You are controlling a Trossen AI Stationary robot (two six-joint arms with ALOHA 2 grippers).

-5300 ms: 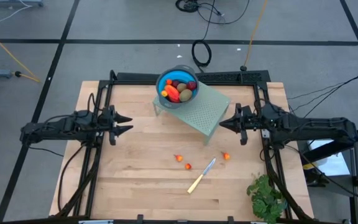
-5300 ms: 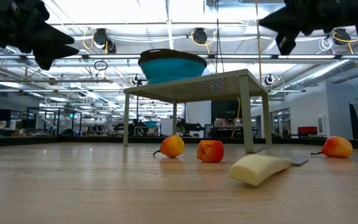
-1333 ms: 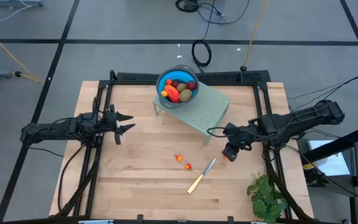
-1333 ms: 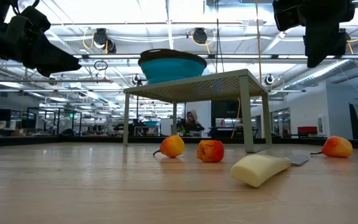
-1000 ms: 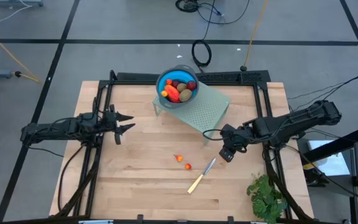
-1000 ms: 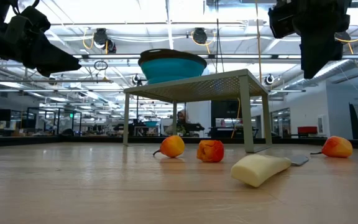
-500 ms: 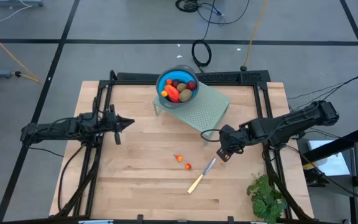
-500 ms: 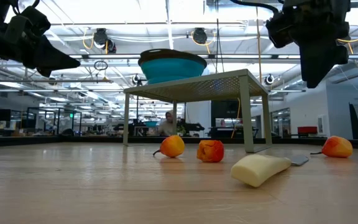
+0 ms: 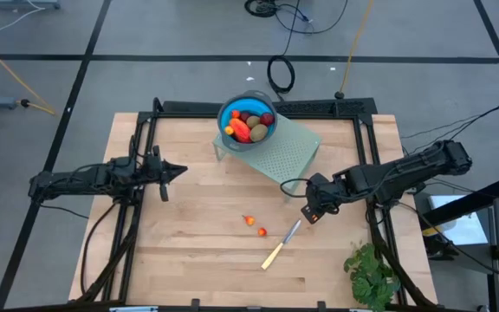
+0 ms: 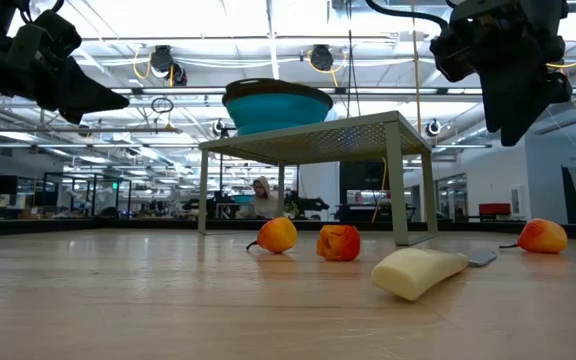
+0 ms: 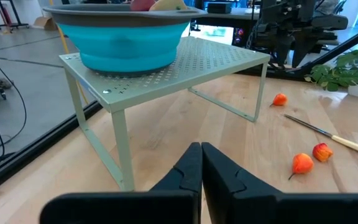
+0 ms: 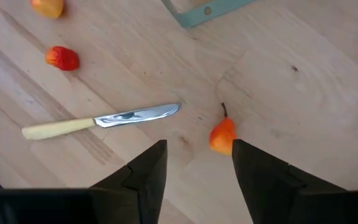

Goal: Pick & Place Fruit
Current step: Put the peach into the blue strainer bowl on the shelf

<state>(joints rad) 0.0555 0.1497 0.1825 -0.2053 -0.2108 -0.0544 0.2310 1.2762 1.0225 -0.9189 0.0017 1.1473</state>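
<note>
The right pincer hung over the wooden surface with its fingers apart, empty, a small orange fruit lying between them below, beside the knife. Two more small fruits lay near the middle of the surface. The rest sat in the blue bowl on the green rack. The left pincer waited clenched and empty at the left.

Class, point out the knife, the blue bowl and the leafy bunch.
knife (image 12: 98,121): right wrist view, where blade meets handle.
blue bowl (image 9: 226,112): high view, left rim.
leafy bunch (image 9: 372,276): high view, middle of the leaves.
</note>
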